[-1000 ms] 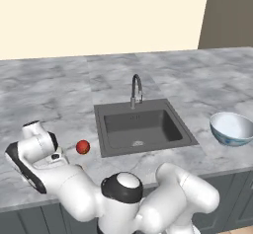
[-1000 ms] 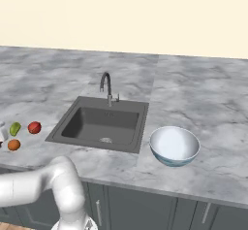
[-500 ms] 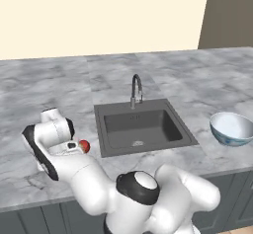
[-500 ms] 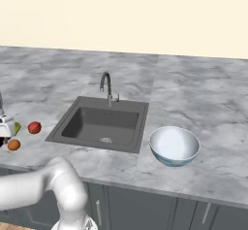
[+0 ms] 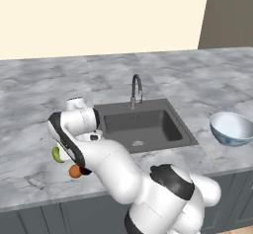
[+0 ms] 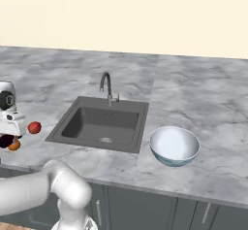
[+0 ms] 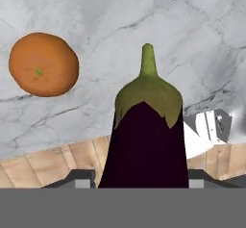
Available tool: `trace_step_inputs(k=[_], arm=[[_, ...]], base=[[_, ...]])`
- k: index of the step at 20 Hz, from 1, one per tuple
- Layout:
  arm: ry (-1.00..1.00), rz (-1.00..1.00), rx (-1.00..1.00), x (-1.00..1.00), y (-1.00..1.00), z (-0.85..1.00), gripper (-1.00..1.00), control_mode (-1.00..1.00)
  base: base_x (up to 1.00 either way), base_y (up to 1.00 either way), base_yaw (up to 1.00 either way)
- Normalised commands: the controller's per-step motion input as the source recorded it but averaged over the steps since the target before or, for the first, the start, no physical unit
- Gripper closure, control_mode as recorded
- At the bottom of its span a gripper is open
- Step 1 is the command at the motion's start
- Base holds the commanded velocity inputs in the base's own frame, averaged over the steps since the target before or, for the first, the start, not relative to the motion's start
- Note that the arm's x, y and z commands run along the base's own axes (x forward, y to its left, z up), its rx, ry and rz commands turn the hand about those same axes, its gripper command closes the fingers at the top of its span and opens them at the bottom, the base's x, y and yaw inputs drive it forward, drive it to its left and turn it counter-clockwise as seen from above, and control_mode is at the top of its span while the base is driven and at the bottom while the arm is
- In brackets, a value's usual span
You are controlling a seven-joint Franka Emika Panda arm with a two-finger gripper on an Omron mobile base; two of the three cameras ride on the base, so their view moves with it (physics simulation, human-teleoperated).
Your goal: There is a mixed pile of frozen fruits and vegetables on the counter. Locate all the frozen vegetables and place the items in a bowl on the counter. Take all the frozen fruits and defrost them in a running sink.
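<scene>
Eggplant (image 7: pixel 146 140) clamped in the gripper (image 7: pixel 144 176).
Seemingly raised over the table (image 7: pixel 96 20), the orange ball (image 7: pixel 43 64) lying beside.

- The arm has swung further toward the sink side of the produce pile; in the left base view its wrist now stands over the spot where the red ball was visible a second ago, covering it.
- In the right base view the hand has entered at the left edge, just beside the red ball (image 6: pixel 34 127), which remains on the counter (image 6: pixel 193 103).
- The orange ball (image 5: pixel 74 172) and the yellow-green oval (image 5: pixel 57 154) are now exposed at the arm's left.
- The eggplant (image 7: pixel 146 140) sits between the fingertips, apparently lifted, though contact with the counter cannot be confirmed.
</scene>
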Motion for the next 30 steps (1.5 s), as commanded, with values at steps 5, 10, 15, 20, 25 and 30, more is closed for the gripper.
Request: trace_step_inputs(k=[5, 10, 15, 20, 25, 30], arm=[[-0.15, 0.0, 0.0, 0.25, -0.85, 0.2, 1.0, -1.0], [-0.22, 0.01, 0.05, 0.13, -0.89, 0.29, 1.0, -1.0], [-0.2, 0.01, 0.09, 0.2, -0.96, 0.1, 1.0, -1.0], [0.0, 0.0, 0.0, 0.31, -1.0, 0.01, 1.0, -1.0], [0.04, 0.0, 0.0, 0.39, -0.93, 0.0, 1.0, -1.0], [0.0, 0.0, 0.06, 0.34, -0.98, 0.03, 1.0, -1.0]], base=[[0.0, 0.0, 0.0], [0.0, 0.0, 0.0], [0.0, 0.0, 0.0], [0.0, 0.0, 0.0], [0.0, 0.0, 0.0], [0.0, 0.0, 0.0]])
